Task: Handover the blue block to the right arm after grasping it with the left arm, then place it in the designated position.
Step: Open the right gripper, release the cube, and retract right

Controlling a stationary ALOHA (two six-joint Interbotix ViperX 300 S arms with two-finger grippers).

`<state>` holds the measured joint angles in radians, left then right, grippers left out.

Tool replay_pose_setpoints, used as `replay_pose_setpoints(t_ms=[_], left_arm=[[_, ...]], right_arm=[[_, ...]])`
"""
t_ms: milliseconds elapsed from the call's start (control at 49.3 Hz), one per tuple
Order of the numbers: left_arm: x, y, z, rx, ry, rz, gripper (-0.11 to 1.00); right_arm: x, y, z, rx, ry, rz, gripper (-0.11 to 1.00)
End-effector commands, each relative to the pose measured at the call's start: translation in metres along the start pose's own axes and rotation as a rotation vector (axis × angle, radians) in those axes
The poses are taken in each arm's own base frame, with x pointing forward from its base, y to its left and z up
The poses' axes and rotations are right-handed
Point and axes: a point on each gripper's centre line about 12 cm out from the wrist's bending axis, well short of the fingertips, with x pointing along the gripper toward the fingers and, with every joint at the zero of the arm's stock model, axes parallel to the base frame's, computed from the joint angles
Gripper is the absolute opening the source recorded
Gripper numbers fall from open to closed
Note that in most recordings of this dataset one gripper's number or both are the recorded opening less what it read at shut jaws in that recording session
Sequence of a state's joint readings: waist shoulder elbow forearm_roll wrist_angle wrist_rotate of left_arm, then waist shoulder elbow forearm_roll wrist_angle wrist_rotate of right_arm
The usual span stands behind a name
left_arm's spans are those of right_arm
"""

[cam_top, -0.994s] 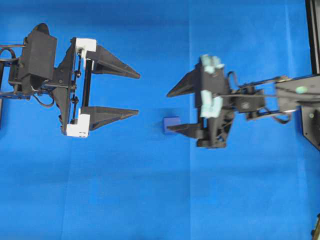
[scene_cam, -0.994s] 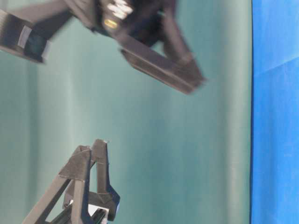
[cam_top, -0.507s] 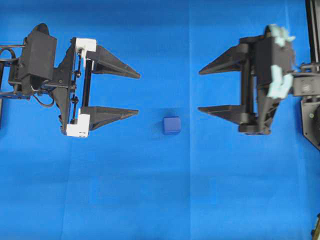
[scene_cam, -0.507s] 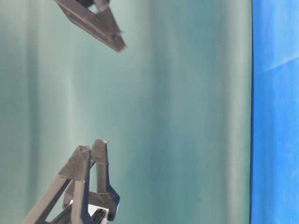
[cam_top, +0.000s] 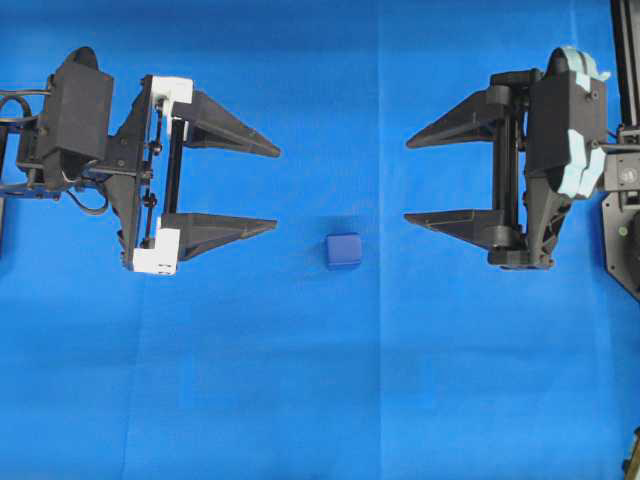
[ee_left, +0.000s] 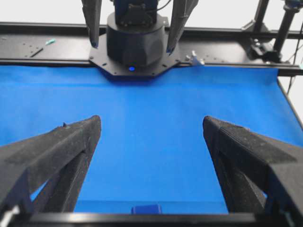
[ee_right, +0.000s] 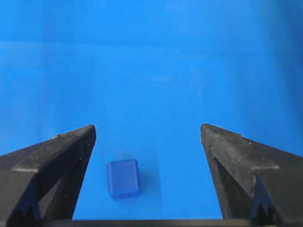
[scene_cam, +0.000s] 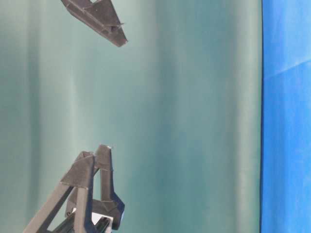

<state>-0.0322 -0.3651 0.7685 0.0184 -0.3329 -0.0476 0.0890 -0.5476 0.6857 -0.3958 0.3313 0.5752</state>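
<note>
You will find the blue block [cam_top: 343, 250] lying free on the blue surface [cam_top: 300, 400], between the left hand [cam_top: 277, 189] and right hand [cam_top: 406, 181], both spread wide, neither touching the block.

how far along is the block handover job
Looks finished or nearly: the blue block lies on the blue cloth, free of both grippers. In hand: nothing; left gripper and right gripper are open and empty. Left: unclear, since no marked placement spot shows.
</note>
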Motion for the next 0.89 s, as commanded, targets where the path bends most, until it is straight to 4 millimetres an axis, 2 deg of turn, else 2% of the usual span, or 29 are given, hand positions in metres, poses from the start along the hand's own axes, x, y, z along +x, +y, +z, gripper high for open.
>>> replay_pose_setpoints(t_ms=[0,243,446,649,872], left_arm=[[0.000,-0.001,0.011,0.000,-0.034,-0.002,0.93],[0.000,-0.001,0.011,0.000,-0.032,-0.004,0.93],[-0.001,-0.002,0.012,0.000,-0.035,-0.005,0.93],[-0.001,-0.002,0.012,0.001,-0.037,-0.005,0.93],[-0.001,-0.002,0.013,0.001,-0.038,-0.005,0.93]], right_arm=[[-0.003,0.002,0.008,-0.004,-0.040,0.015,0.82],[-0.006,0.002,0.008,-0.028,-0.158,0.077,0.81],[-0.005,-0.003,-0.004,-0.021,-0.258,0.136,0.81],[0.000,-0.005,-0.015,-0.010,-0.267,0.154,0.81],[0.000,-0.005,-0.015,-0.007,-0.270,0.156,0.81]])
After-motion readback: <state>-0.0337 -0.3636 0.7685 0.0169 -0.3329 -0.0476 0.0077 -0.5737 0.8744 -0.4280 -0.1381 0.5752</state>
